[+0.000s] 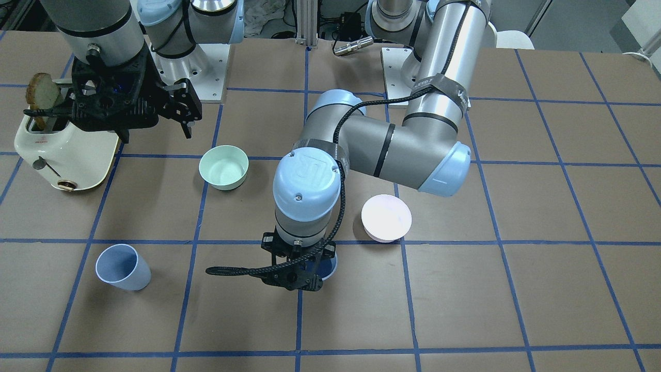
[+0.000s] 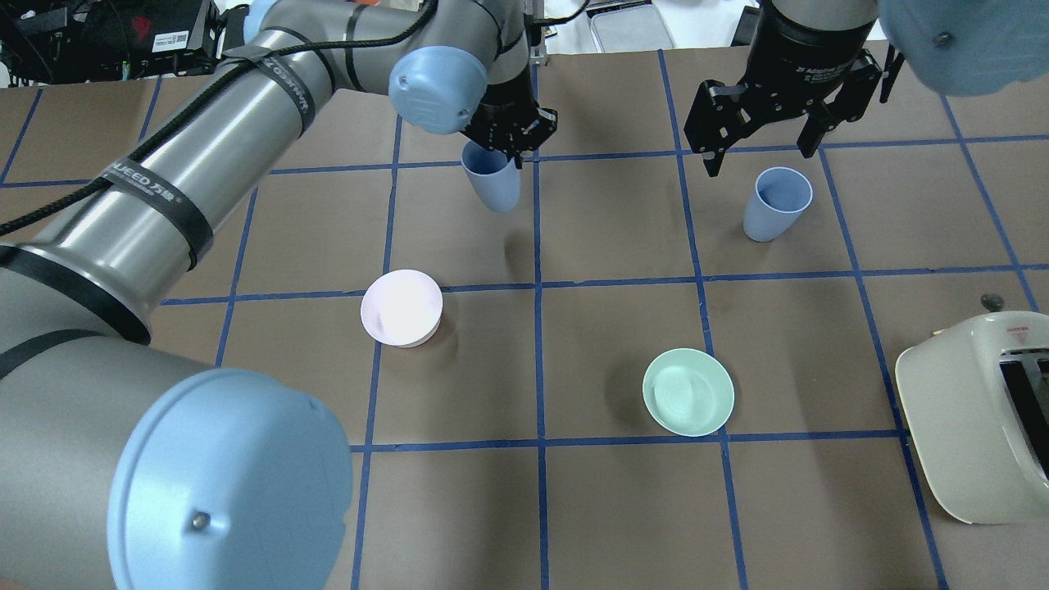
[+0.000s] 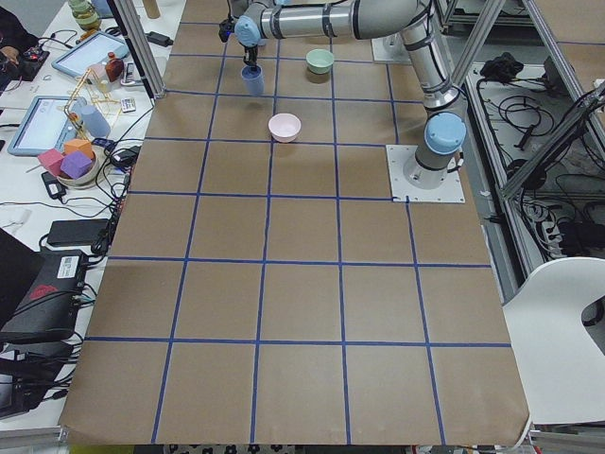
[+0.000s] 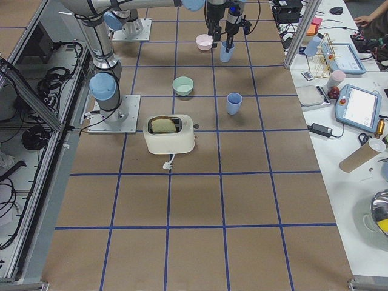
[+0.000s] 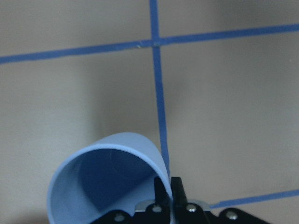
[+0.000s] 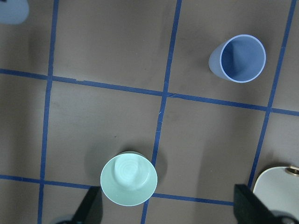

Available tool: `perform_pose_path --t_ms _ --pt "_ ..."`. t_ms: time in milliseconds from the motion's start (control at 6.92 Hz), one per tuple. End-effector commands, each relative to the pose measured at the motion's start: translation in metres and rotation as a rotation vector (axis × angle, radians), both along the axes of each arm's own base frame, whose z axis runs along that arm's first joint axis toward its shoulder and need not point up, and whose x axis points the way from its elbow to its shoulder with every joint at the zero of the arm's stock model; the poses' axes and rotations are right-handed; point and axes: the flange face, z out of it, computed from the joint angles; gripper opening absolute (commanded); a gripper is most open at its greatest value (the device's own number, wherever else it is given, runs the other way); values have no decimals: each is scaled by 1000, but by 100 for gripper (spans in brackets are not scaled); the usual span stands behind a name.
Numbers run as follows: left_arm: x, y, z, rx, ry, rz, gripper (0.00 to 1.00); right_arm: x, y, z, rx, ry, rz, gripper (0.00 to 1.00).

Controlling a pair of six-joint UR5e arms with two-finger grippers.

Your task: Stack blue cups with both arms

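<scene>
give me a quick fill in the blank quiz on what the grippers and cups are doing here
1. The left gripper grips one blue cup by its ____.
2. The right gripper is ____ and holds nothing.
3. The other blue cup stands ____ on the table.
4. The bowl nearest the toaster is ____ in colour.

Missing words: rim; open; upright; green

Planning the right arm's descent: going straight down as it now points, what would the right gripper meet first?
Most likely bare table under the open right gripper, though the mint-green bowl sits close beside that line; depth is unclear. The standing blue cup is well off it.
</scene>
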Motion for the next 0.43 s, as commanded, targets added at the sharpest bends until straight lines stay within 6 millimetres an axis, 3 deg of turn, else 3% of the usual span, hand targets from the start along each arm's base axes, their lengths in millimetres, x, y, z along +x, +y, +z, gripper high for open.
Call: perform_pose_path --t_ms 0,144,289 --pt "-4 18 -14 41 -7 -8 0 -6 -2 -2 1 4 -8 100" --pt "-5 20 -21 59 6 -7 0 -14 -4 -2 1 -2 -25 100" --pt "-5 21 -18 57 7 -7 56 -17 -5 -3 4 -1 -30 100"
